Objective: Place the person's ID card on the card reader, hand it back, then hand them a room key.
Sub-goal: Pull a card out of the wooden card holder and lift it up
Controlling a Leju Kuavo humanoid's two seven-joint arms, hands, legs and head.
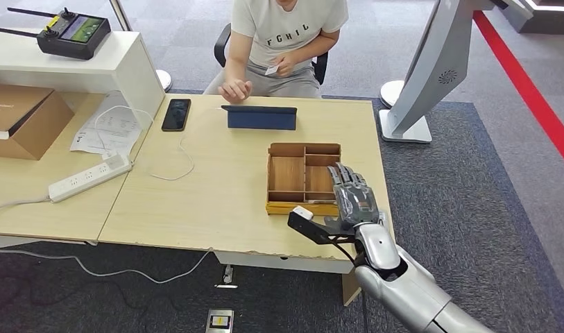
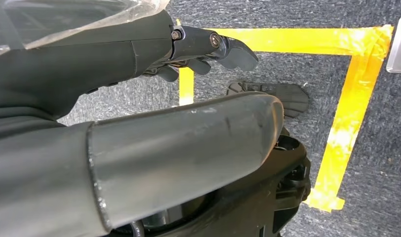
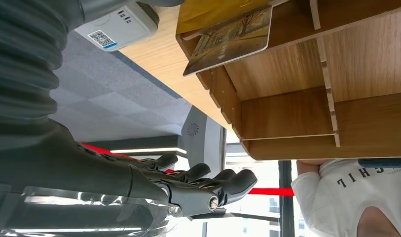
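Across the table a person pinches a small white card in one hand and rests the other hand on the table edge. A blue card reader stands in front of them. My right hand hovers over the near right part of the wooden tray, fingers spread and holding nothing. A patterned room key card leans in a tray compartment. My left hand hangs over the carpet, holding nothing.
A black phone with a white cable lies left of the reader. A power strip, papers and a cardboard box sit at the left. A small white QR-labelled box is by the tray's near corner. A grey kiosk stand rises at the right.
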